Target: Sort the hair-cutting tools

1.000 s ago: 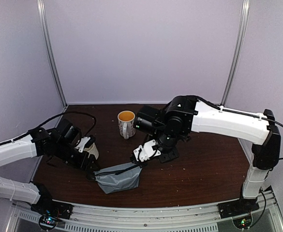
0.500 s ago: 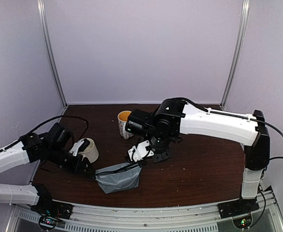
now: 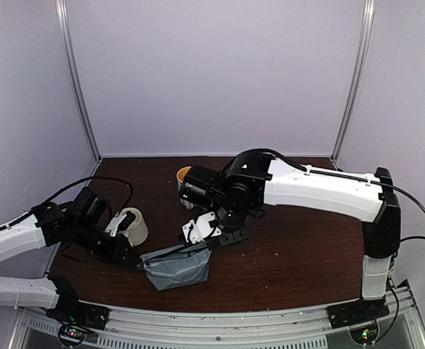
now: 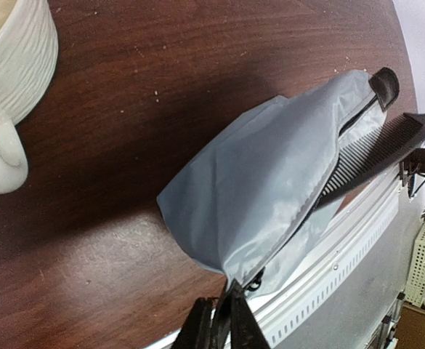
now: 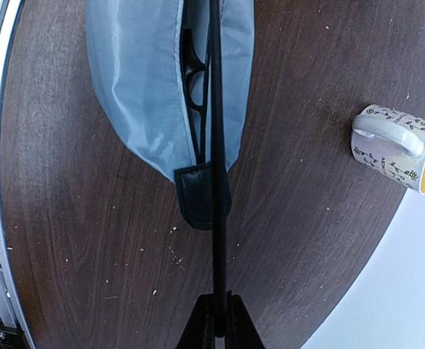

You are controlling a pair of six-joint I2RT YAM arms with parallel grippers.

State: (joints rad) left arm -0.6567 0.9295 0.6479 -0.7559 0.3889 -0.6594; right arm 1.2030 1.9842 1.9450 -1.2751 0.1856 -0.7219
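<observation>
Left gripper [image 4: 223,331]: clenched on the near corner of the grey zip pouch [image 4: 263,189], fingers nipped onto the fabric edge.

Ribbed cream mug [image 4: 12,58]: upright, at 11 o'clock from the pouch in the top view. It is just beside the left wrist and not touching the pouch.

Pouch stands upright on the dark wood table [image 5: 88,240], close to the near edge, with the zip mouth gaping.

Long black comb [image 4: 372,156]: one end is inside the pouch mouth and the rest sticks out toward 2 o'clock. Its teeth show in the left wrist view; it is edge-on in the right wrist view.

Black looped handle [image 5: 192,69]: sits inside the mouth right beside the comb. It looks like scissors, but I can't confirm.

Right gripper [image 5: 216,320]: clamped on the comb's outer end, at 1 o'clock from the pouch.

Patterned mug [image 5: 390,142]: yellow inside, at 12 o'clock from the pouch and well apart from it. In the top view it is partly hidden behind the right arm.
</observation>
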